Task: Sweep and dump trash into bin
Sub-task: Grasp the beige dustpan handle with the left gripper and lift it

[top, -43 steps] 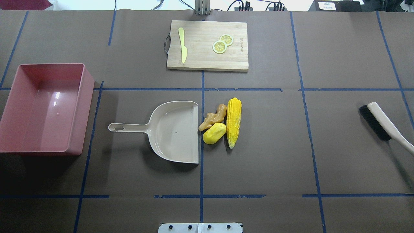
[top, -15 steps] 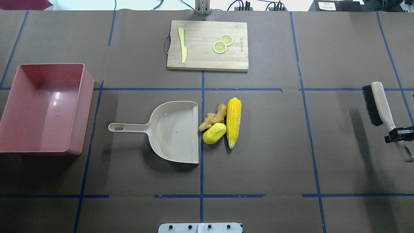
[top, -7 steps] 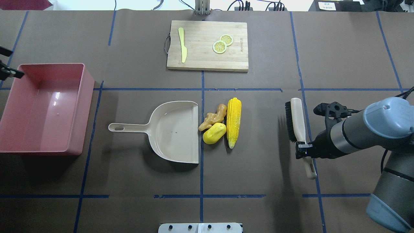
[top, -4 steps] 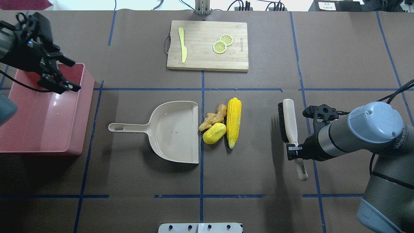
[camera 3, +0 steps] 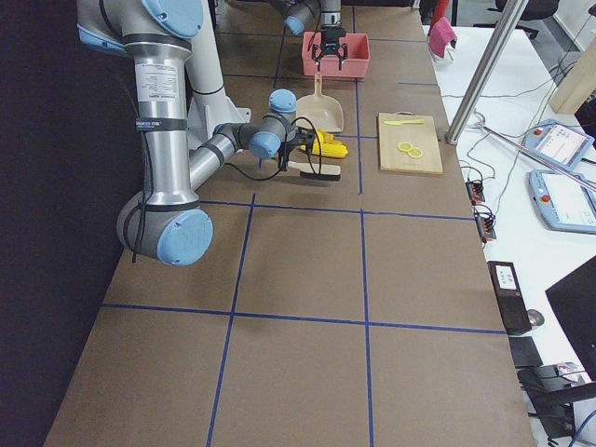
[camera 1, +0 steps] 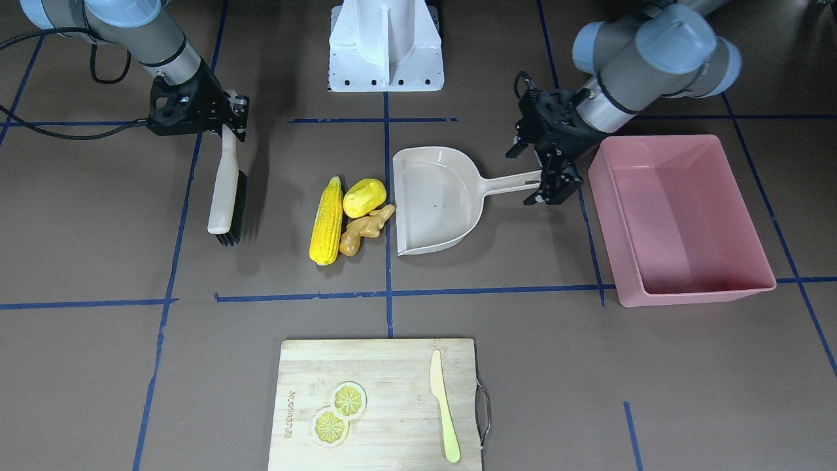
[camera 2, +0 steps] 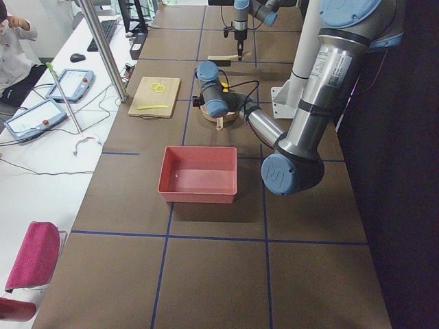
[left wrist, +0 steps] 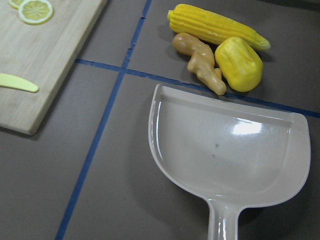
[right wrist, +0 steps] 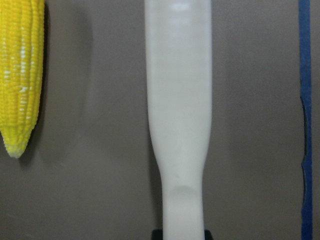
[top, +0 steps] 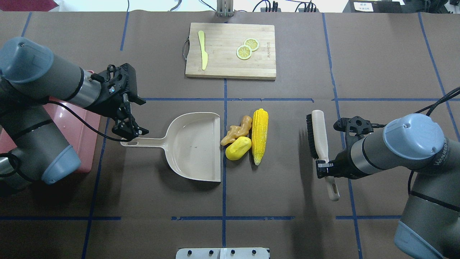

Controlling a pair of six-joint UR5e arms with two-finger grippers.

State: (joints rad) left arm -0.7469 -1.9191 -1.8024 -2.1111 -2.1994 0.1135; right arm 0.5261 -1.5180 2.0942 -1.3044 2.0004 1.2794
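Trash hasn't budged. Corn cob [top: 260, 136], potato lump [top: 238, 148] and ginger root [top: 237, 130] sit bunched on the table. Ginger and potato are right at the dustpan [top: 194, 151] lip, corn on the outer side. Dustpan unmoved too.

What changed: left gripper [top: 133, 117] has swung off the bin [camera 1: 693, 291] corner to the end of the dustpan handle. Jaws apart, handle not gripped yet as far as I can see.

Right gripper [top: 325, 168], clamped on the brush [top: 318, 131] handle, has crept in a little. Bristles face the corn, near but clear of it.

Bin is empty, just beyond the handle end.

My read: both tools nearly staged, sweep not started. Next is probably closing on the handle.

Writing: joint cap on the right arm [top: 413, 144] reads roughly "VANEED", rest cut off. Cutting board [top: 230, 68] has a burnt-in mark along one edge, too small to read.
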